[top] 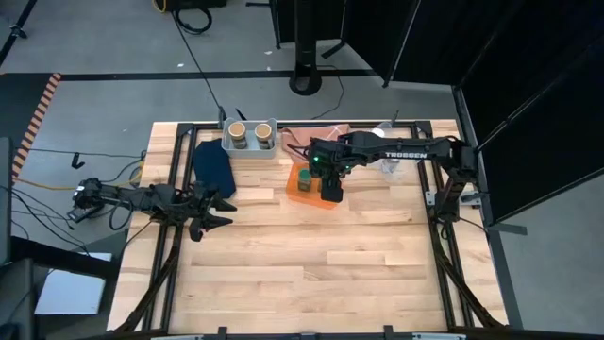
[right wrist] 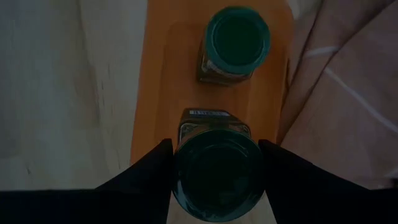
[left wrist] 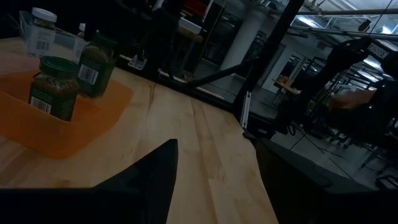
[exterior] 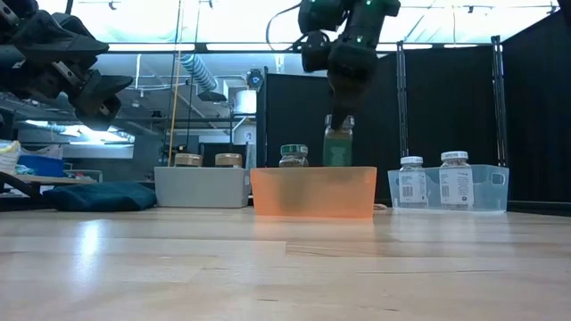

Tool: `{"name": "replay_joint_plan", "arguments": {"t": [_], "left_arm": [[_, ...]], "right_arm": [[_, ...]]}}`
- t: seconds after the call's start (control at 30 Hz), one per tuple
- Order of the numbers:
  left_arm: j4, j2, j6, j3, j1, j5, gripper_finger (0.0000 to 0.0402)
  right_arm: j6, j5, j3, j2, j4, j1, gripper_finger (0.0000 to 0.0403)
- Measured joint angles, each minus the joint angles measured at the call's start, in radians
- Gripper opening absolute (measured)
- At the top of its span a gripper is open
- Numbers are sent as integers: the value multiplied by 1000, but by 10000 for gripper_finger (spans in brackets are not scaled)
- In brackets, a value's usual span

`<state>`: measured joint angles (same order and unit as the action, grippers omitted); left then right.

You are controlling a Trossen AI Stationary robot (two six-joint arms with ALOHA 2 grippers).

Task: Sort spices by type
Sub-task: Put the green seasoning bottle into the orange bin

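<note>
Six small spice jars sit toward the far side of a wooden table (top: 311,255), grouped by cap colour. Two tan-capped jars (top: 250,131) stand side by side in a pale grey bin (top: 248,146) at the far left. Two white-capped jars (exterior: 434,178) stand in a clear bin (exterior: 486,189) at the far right. Between these bins lies an orange tray (exterior: 312,194). One green-capped jar (exterior: 293,155) stands upright in it. The right gripper (right wrist: 217,163) is closed on the second green-capped jar (right wrist: 217,171), its dark fingers (right wrist: 148,167) pressing either side of the cap, and holds it upright over the tray just beside the first. The left gripper (top: 219,209) hangs above the table's left side, near a dark blue cloth (top: 213,165), about half open and holding nothing.
</note>
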<state>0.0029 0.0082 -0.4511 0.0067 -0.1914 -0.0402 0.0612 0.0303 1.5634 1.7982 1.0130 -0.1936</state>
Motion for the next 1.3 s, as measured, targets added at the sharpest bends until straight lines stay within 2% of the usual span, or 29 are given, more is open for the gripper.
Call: {"name": "replay_joint_plan", "arguments": {"t": [0.43,0.93,1.3], "left_arm": [[0,13,3,0,0,0,224],[0,25,2,0,0,-10,224],[2,25,1,0,0,-11,224]], "right_arm": [[-2,-26,-112,46,-72,-3,209],[-14,-24,-116,47,-88,-5,222],[-16,-24,-121,52,-86,-5,263]]}}
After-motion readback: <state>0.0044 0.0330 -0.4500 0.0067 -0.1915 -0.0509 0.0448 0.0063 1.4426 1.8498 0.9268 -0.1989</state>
